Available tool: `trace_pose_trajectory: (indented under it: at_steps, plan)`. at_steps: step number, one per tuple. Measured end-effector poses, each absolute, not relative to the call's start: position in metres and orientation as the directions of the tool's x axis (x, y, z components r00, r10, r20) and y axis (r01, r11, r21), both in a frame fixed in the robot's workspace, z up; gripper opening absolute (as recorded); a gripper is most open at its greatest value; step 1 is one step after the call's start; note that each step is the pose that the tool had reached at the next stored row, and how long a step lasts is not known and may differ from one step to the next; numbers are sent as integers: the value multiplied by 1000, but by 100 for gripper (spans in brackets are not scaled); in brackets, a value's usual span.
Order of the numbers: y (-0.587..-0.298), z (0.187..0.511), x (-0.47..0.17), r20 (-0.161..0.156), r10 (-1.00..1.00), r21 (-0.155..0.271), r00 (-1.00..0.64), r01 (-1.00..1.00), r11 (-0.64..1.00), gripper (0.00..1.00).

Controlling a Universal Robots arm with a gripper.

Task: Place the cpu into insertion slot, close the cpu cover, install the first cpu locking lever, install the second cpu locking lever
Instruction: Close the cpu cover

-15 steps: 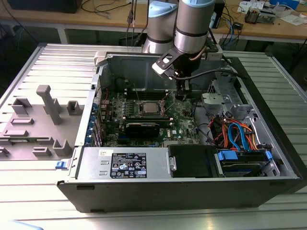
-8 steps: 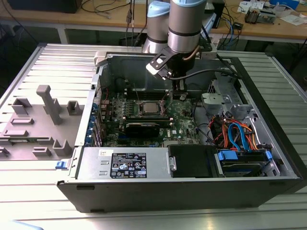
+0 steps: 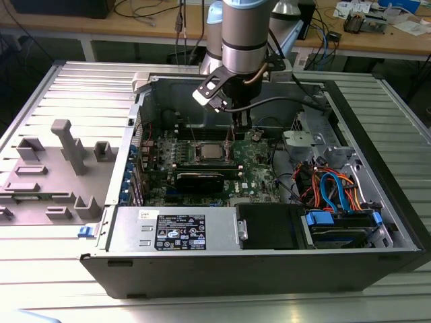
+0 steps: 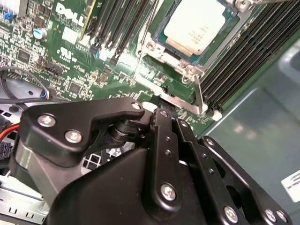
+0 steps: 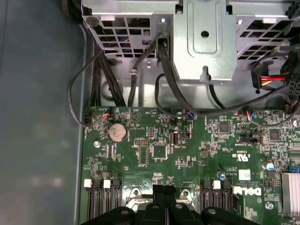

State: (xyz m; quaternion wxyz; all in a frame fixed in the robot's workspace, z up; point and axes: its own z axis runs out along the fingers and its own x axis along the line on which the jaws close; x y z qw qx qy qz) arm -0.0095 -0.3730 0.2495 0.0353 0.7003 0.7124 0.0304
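cpu (image 4: pixel 196 24): seated in the insertion slot (image 3: pixel 194 156), silver top showing
gripper (image 5: pixel 165 191): fingers pressed together, apparently gripping nothing
position: tips low, just beside the slot on the exterior view's right

**Ribbed Metal Table, Wooden Bench Behind**

A ribbed silver metal table (image 3: pixel 47 276) is spread across the exterior view, and soft light is reflected along its grooves. A grey moulded fixture (image 3: pixel 60 165) with upright posts is set on it toward the exterior view's left. Behind, a long wooden workbench (image 3: pixel 121 30) is carried on white legs (image 3: pixel 87 47), and loose cables (image 3: pixel 145 10) are strewn over it. Small boxes and papers (image 3: pixel 377 17) are laid on the bench top at the exterior view's right. The space beneath the bench is left in shadow.
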Motion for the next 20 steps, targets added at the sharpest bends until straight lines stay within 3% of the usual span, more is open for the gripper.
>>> trace_pose_trajectory:
  at_steps: [13,20]
  plan:
    - [-373,249,-21,-8,1000,94,-17,995,18,11]
    - [-373,246,-22,-7,1000,33,-18,999,18,11]
